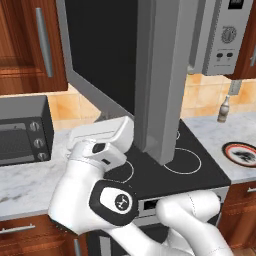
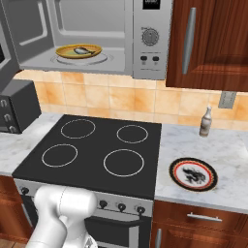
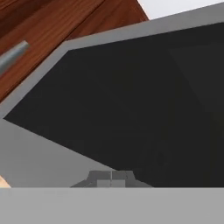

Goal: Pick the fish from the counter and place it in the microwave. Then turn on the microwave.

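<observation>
My gripper (image 3: 111,178) is clenched, fingertips together and empty, pointed close at the dark window of the microwave's door (image 3: 131,100). In the left base view my arm (image 1: 100,190) rises from below, the hand just in front of the lower edge of the open door (image 1: 150,75).

The microwave (image 2: 145,38) hangs above the stovetop (image 2: 97,150) with its door swung wide to the left. The fish (image 2: 83,50) lies on a yellow plate (image 2: 94,53) inside the cavity, on the turntable. The control strip (image 2: 151,36) with dial and buttons stands to the right of the cavity.

The counter (image 2: 218,150) to the right of the stovetop carries a red-rimmed plate (image 2: 193,174) with dark markings and a small bottle (image 2: 206,122) near the wall. The toaster oven (image 1: 22,130) sits on the counter to the left of the stovetop.
</observation>
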You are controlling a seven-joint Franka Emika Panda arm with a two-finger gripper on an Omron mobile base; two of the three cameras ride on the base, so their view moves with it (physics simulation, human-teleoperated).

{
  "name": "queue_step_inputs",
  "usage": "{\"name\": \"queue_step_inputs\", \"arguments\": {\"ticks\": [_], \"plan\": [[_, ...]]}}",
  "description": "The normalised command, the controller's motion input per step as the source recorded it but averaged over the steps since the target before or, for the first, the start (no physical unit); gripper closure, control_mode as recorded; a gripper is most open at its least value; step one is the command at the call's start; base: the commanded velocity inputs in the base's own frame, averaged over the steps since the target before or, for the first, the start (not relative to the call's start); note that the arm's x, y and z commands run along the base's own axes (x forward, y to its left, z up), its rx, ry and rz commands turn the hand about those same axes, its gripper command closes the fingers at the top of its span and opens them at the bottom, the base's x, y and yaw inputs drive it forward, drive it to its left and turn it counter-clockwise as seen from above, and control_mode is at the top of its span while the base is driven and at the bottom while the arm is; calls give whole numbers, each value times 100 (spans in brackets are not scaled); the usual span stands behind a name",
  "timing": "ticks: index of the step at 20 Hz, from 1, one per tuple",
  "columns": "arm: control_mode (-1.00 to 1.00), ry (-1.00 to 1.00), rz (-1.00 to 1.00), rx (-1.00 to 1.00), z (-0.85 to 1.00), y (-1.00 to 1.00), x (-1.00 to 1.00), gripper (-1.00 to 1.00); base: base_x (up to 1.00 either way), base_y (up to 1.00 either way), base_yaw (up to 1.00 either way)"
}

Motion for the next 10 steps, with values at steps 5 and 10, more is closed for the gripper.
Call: {"name": "queue_step_inputs", "arguments": {"ticks": [5, 10], "plan": [[-100, 7, 0, 13, 30, -58, 0, 100, 0, 0, 0], [-100, 5, 0, 11, 24, -57, 0, 100, 0, 0, 0]]}}
